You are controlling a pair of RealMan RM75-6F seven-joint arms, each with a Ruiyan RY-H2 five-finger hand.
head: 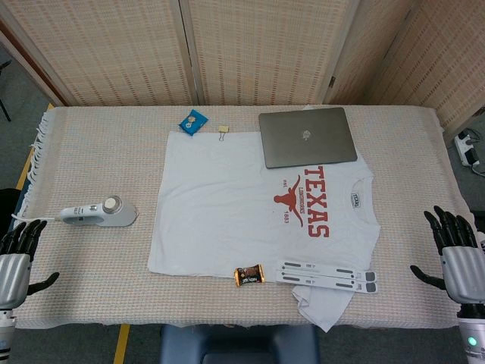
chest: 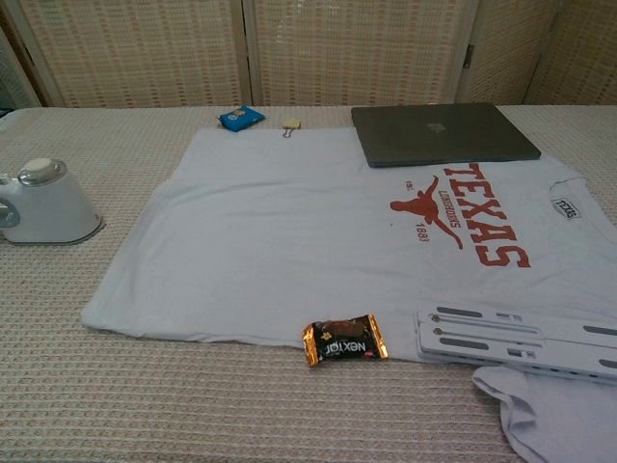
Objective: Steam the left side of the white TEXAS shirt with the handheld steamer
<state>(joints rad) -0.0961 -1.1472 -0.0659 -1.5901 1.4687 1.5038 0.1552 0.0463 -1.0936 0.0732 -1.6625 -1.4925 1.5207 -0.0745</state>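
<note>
Shirt: your white TEXAS shirt lies flat across the middle of the table, collar toward your right and hem toward your left, with the red longhorn print on the right half; one sleeve hangs off the near table edge
Steamer: your handheld steamer rests on the cloth well to the left of the shirt, apart from its hem, handle pointing left with a cord trailing off that end; in the chest view it sits at the far left edge of the frame
Left hand: your left hand hovers at the near left corner of the table, fingers spread, thumb out to the side, holding nothing; it is near the steamer's handle but not touching it, and only the head view shows it
Right hand: your right hand hovers off the near right edge, fingers apart and pointing away from you, empty; the chest view does not show it
Laptop: a closed grey laptop lies over the shirt's far right corner
Stand: a folded white laptop stand rests on the shirt's near edge by the sleeve
Snack: a dark NEXTER snack bar sits just at the near edge, left of the stand
Far edge: a blue packet and a binder clip lie beyond the shirt
</note>
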